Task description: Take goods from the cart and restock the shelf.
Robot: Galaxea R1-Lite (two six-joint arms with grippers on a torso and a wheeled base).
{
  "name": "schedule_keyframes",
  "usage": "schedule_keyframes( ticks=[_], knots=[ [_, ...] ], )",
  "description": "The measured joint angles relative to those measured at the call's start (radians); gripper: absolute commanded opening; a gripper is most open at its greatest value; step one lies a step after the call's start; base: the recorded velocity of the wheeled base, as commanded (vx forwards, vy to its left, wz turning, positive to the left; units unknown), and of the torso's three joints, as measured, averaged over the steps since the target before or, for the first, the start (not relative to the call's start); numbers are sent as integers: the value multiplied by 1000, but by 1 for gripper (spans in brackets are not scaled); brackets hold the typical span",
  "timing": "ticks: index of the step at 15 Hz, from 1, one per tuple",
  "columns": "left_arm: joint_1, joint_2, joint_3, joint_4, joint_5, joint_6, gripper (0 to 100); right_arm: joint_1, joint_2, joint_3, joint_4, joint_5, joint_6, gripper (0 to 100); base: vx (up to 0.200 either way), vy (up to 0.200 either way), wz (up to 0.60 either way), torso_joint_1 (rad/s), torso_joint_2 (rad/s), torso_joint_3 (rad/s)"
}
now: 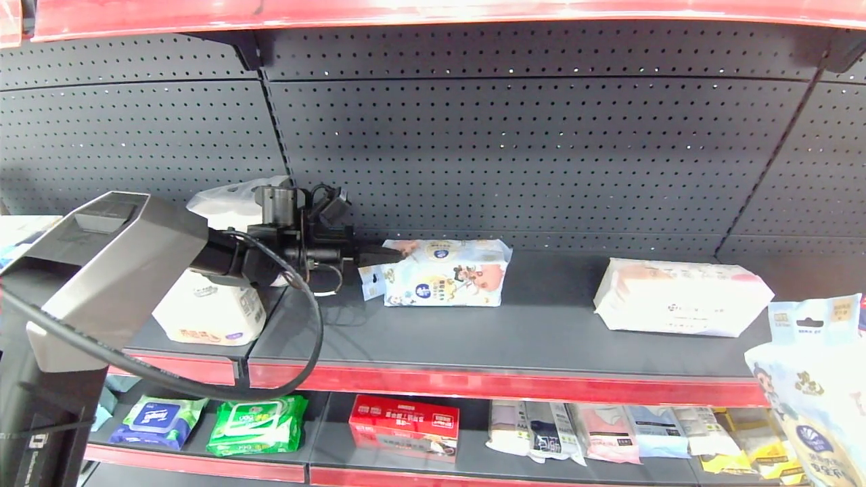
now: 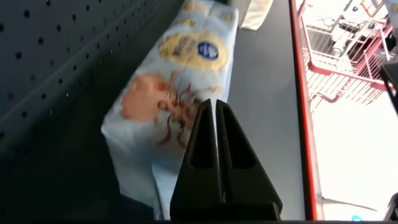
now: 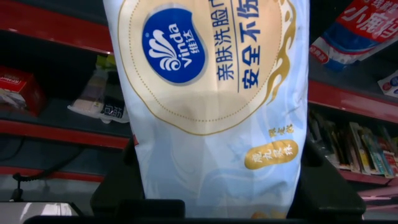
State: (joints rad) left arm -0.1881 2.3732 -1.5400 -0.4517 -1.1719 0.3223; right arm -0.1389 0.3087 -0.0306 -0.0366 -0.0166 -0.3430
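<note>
Holds left tool (image 1: 387, 256) closed, empty, at pack's (image 1: 450, 272) left end on shelf (image 1: 541, 338); grips bag (image 3: 211, 93) in right tool (image 3: 219, 171).

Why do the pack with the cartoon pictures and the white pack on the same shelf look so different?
The cartoon pack is covered in colourful pictures, while the white pack is almost plain with a little pale pink. The white pack looks wider and flatter than the cartoon pack. The left tool is at the cartoon pack's end, but nothing is by the white pack. Both are soft wrapped packs on the dark shelf.
</note>
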Motion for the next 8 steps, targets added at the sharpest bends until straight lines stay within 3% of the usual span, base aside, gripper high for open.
schedule_keyframes(
  ticks=[4,8],
  knots=[
    [-2,-17,-25,0,0,-7,0,0,3,0,0,0,0,0,0,0,0,0,0,0],
    [-2,-34,-32,4,1,-41,0,-1,7,0,0,0,0,0,0,0,0,0,0,0]
  ],
)
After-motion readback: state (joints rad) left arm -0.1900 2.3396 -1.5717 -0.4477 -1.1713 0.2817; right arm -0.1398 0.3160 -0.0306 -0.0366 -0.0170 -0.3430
